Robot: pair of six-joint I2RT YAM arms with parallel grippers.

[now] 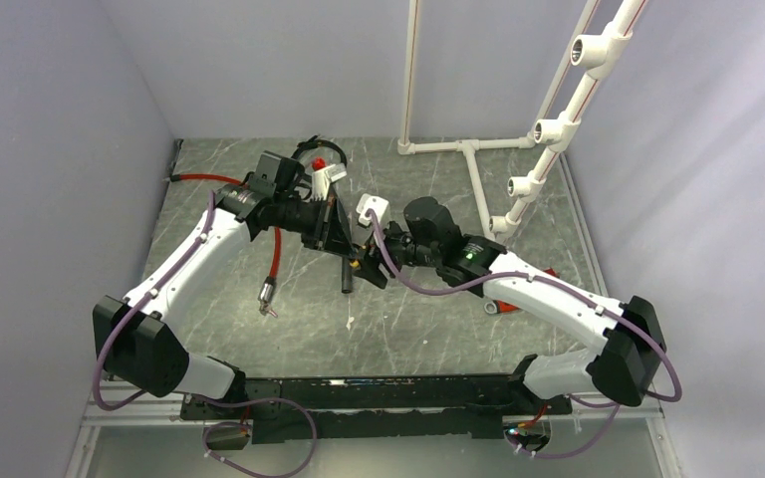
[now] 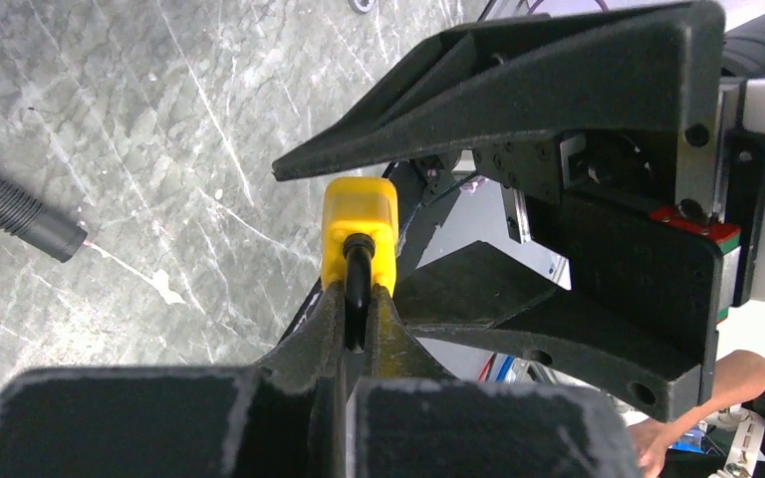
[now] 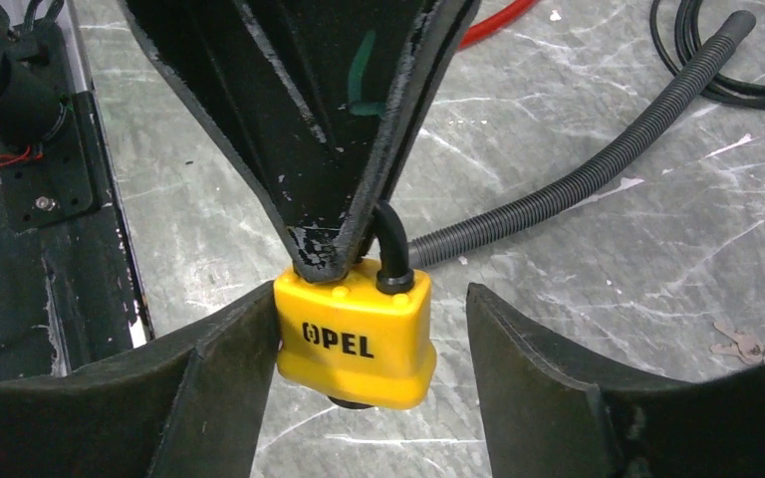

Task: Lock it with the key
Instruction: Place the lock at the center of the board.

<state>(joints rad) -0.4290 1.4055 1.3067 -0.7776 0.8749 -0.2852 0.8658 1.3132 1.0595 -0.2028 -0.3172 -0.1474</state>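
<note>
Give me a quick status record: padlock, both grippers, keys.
padlock: yellow, hanging by its black shackle
left gripper: shut on the shackle, holding the padlock up
right gripper: open, one finger on each side of the padlock body, a gap showing on one side
keys: what look like small keys lying on the table, not held
key in lock: cannot tell

left gripper [image 2: 357,311] clamped on black shackle [image 2: 357,284] | yellow padlock [image 2: 359,214] just past its fingertips | ribbed hose [image 2: 15,211] lying on marbled table [image 2: 139,119]
</note>
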